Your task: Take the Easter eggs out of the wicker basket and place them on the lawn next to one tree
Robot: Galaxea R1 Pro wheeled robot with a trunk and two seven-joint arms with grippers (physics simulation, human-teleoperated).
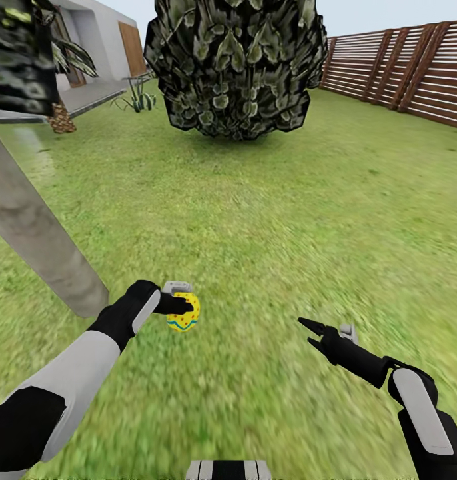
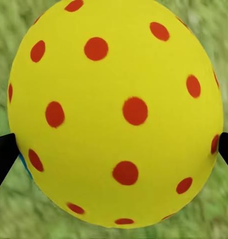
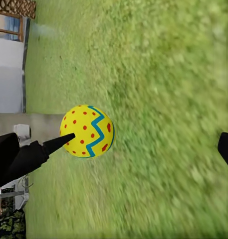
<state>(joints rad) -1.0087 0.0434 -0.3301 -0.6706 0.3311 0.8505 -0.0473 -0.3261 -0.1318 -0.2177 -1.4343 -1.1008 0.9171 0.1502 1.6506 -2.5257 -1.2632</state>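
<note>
Egg (image 2: 116, 114) between half-hidden left fingertips (image 2: 3, 154)

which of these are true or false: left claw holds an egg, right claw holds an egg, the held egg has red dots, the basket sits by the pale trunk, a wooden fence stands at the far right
1. The left claw holds an Easter egg. True.
2. The right claw holds an egg. False: its fingers are spread apart with nothing between them.
3. The held egg has red dots. True, on yellow, with a blue zigzag.
4. A basket sits by the pale trunk. False: there is just lawn around it.
5. A slatted wooden fence stands at the far right. True.
</note>
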